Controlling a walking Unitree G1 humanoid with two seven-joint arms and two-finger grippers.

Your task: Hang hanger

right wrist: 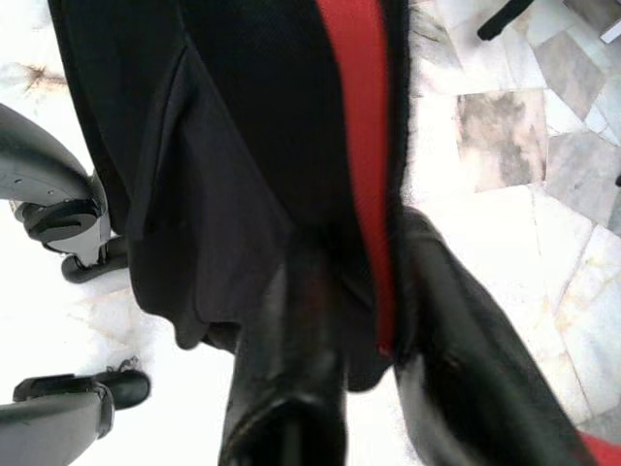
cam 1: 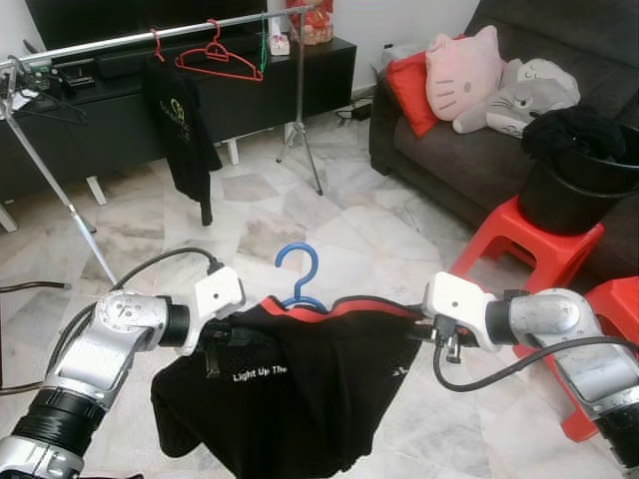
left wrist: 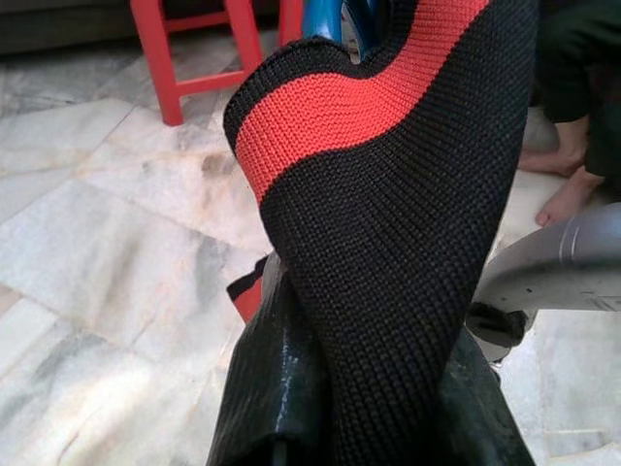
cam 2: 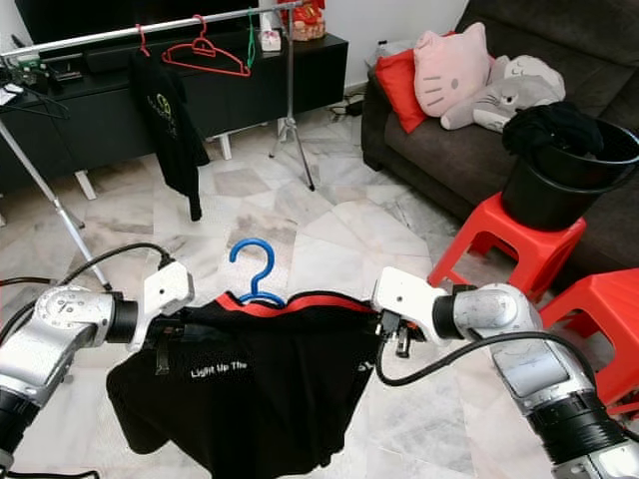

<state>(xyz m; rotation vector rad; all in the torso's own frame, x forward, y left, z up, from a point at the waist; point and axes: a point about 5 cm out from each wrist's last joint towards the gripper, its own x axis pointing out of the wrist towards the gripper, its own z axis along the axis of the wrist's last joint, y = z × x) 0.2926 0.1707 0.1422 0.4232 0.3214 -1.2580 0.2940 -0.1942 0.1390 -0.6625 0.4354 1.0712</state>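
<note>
Black shirt point(cam 1: 300, 389) on blue hanger point(cam 1: 298, 274) is clamped at both shoulders — left gripper point(cam 1: 215, 334), right gripper point(cam 1: 434, 324) — stretched level, hook kept free for the rail point(cam 1: 150, 38).

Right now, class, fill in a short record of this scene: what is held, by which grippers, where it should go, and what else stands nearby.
held item: black T-shirt with red collar on a blue plastic hanger
left gripper: shut on the shirt's left shoulder
right gripper: shut on the shirt's right shoulder
target: silver metal drying rail, across the marble floor
already on rail: empty red hanger; hanging black shirt
nearby: black bucket of clothes on red plastic stool
</note>
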